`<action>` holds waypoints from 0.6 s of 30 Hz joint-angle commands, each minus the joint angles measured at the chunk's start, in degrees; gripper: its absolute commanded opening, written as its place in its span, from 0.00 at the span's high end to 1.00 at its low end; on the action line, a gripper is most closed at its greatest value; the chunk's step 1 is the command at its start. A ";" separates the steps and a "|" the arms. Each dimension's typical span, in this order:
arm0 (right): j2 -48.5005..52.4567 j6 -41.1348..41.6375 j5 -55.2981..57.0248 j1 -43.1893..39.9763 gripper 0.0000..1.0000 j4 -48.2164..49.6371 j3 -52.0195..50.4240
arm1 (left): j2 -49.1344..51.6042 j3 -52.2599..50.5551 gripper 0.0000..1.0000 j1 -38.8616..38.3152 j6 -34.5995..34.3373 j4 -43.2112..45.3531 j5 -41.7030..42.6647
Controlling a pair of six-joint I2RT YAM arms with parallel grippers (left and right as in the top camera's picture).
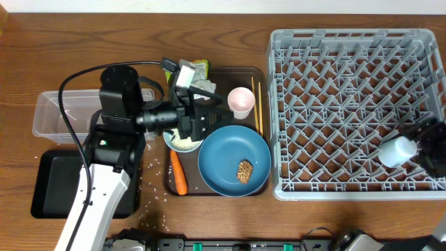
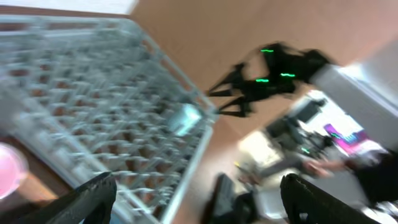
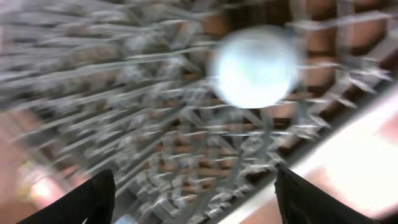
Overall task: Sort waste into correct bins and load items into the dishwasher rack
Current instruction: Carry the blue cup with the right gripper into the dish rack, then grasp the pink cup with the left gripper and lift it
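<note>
Your right gripper (image 3: 196,186): jaws spread, empty. The small light blue cup (image 3: 258,65) sits just beyond them in the dishwasher rack (image 1: 334,84), the only item loaded. Your left gripper (image 2: 198,183): spread, empty, above the brown tray (image 1: 240,75), where the blue plate (image 1: 233,157), pink-white cup (image 1: 241,101), chopsticks (image 1: 258,108), carrot (image 1: 179,173) and wrapper (image 1: 198,67) wait unsorted.

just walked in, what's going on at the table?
The right gripper is open above the grey rack. The small light blue cup sits in the rack, clear of the gripper's fingers. The left gripper is open and holds nothing, over the left part of the brown tray. The blue plate, pink cup, chopsticks and carrot are on that tray, not yet sorted.
</note>
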 commanded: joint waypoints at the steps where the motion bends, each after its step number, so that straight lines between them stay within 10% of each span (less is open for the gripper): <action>1: -2.05 -6.40 -13.66 0.52 0.26 -1.07 3.45 | 0.09 0.92 0.15 -2.75 6.97 -4.50 -18.97; 7: -7.43 -7.78 -11.23 6.69 0.24 -1.60 3.58 | 8.02 0.92 0.16 -10.67 14.25 -8.87 -44.50; 18: -8.63 -7.85 -4.98 11.85 0.21 -4.94 3.41 | 30.01 0.94 0.20 -13.70 9.25 9.20 -58.38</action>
